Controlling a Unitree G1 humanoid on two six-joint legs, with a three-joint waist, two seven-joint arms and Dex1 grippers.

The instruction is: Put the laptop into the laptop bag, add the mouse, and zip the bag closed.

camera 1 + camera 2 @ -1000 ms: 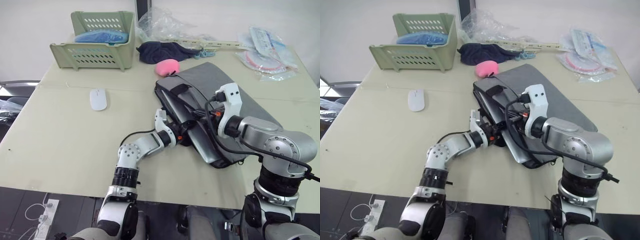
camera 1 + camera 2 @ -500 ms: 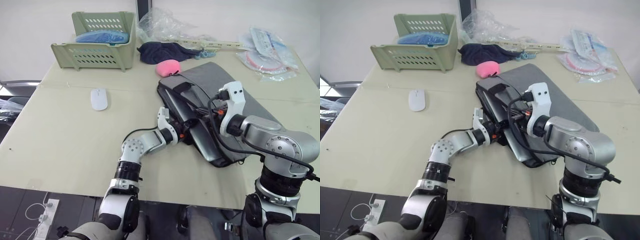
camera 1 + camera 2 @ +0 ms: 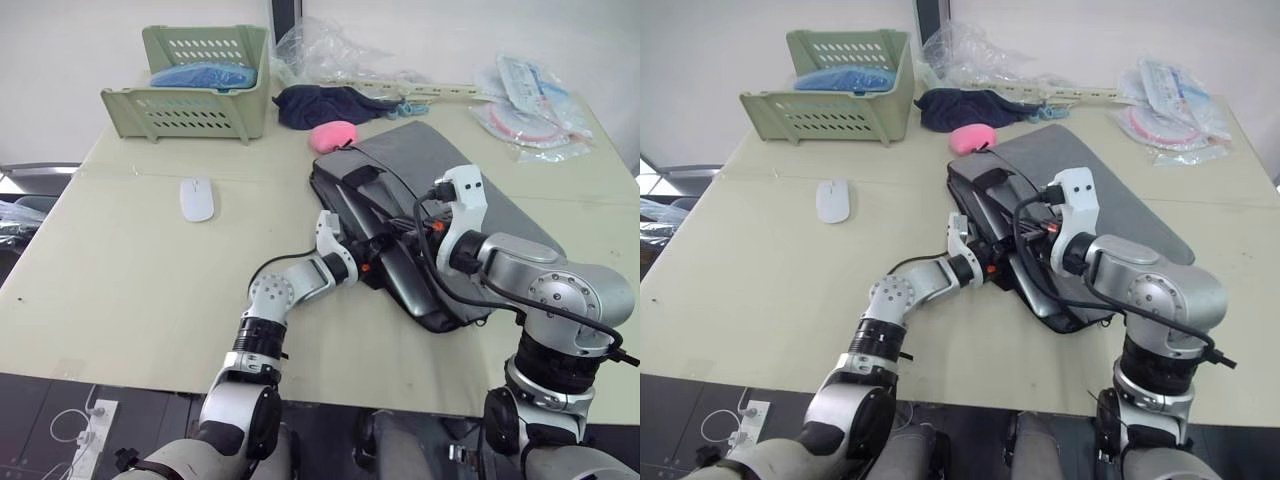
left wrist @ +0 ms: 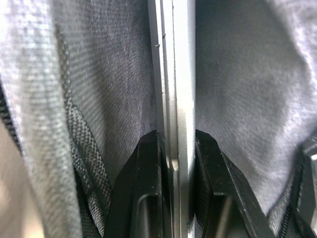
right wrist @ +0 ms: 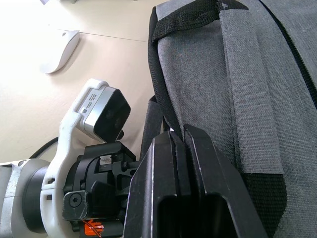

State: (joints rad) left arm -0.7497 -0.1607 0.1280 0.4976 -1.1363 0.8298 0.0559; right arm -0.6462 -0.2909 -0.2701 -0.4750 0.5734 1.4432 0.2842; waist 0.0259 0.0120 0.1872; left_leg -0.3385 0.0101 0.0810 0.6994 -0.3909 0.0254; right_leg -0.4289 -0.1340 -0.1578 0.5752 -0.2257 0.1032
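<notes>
Laptop [image 4: 174, 99] is seen edge-on in the left wrist view, pinched between the two black fingers [image 4: 146, 188] of the left hand [image 4: 173, 144], with grey bag lining on both sides of it. From the head views, the left hand [image 3: 372, 250] is reached into the open mouth of the laptop bag [image 3: 480, 195], and the laptop's silver-grey slab [image 3: 400, 275] is partly inside, its near end still sticking out at the bag's front edge.

Laptop bag is laid flat and skewed on the tabletop [image 3: 130, 280], right of centre. Right hand [image 5: 183, 131] is closed on the bag's black edging at the upper lip of the opening; in the right wrist view the fingers are pressed together with the black trim [image 5: 161, 106] caught between them, next to a black strap handle [image 5: 185, 20].

Mouse [image 3: 197, 198] is left on bare tabletop, well apart from the bag, on the robot's left. Pink blob [image 3: 335, 133] is sat just at the bag's far corner, dark navy cloth [image 3: 320, 102] behind it. Green basket [image 3: 190, 85] is at the far left corner with a blue item [image 3: 205, 72] inside. Plastic packets [image 3: 530, 105] are scattered at the far right.
</notes>
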